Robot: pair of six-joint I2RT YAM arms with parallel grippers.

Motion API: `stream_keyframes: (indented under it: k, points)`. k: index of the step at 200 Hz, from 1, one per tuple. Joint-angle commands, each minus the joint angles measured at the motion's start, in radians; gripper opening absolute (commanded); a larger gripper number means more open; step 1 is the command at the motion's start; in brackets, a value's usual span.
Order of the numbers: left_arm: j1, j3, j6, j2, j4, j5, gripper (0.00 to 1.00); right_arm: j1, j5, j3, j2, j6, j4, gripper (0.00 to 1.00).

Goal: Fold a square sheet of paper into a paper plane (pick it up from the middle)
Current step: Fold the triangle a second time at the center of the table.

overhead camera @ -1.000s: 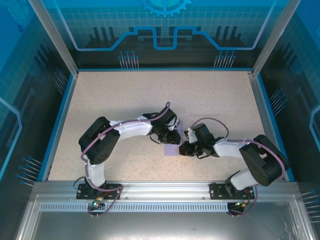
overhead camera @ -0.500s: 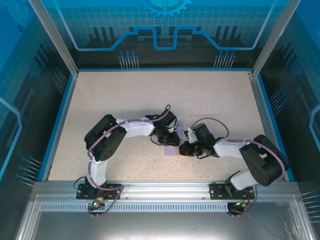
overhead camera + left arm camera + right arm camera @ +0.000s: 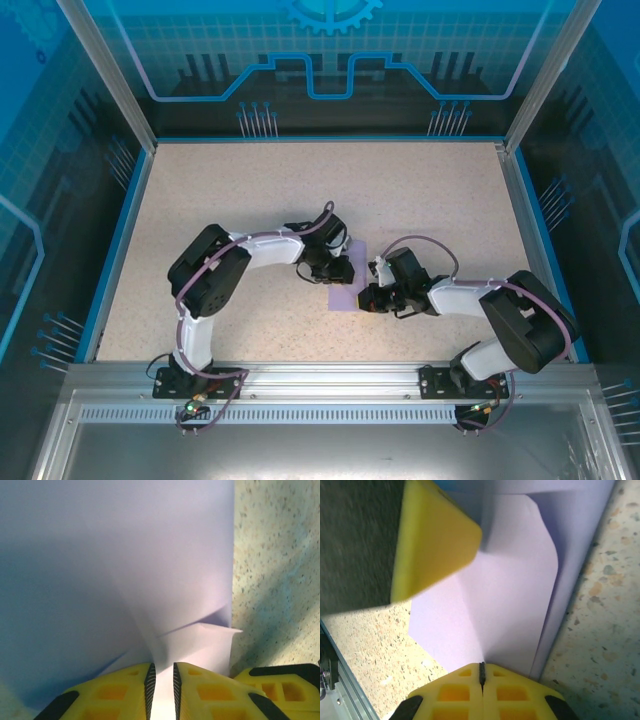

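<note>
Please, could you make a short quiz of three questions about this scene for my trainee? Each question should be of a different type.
1. True or false: the right gripper has its jaws wide apart.
2. Multiple choice: the square sheet of paper is (A) pale lilac and creased, (B) green and flat, (C) white with print.
3. Short answer: between the fingertips of which gripper does a narrow slit show?

Key
1. False: the jaws are pressed together at the paper's edge.
2. A.
3. The left gripper.
</note>
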Motion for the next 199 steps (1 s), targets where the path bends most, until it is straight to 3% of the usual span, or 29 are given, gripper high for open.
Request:
stream_keyframes:
  k: [1,61,151,199]
  points:
    - [0.04,0.019,0.048,0.041,-0.049,-0.081,0.21,-0.003,0.07,-0.049,0.012,-0.017,-0.132,0.0]
    - [0.053,0.024,0.072,0.074,-0.065,-0.101,0.21,0.003,0.09,-0.063,-0.022,-0.002,-0.16,0.0]
    - [0.054,0.03,0.093,0.093,-0.07,-0.096,0.21,0.016,0.188,-0.08,-0.171,0.074,-0.358,0.0]
    - [0.05,0.035,0.101,0.09,-0.072,-0.075,0.22,0.015,0.138,0.017,-0.277,0.053,-0.396,0.01]
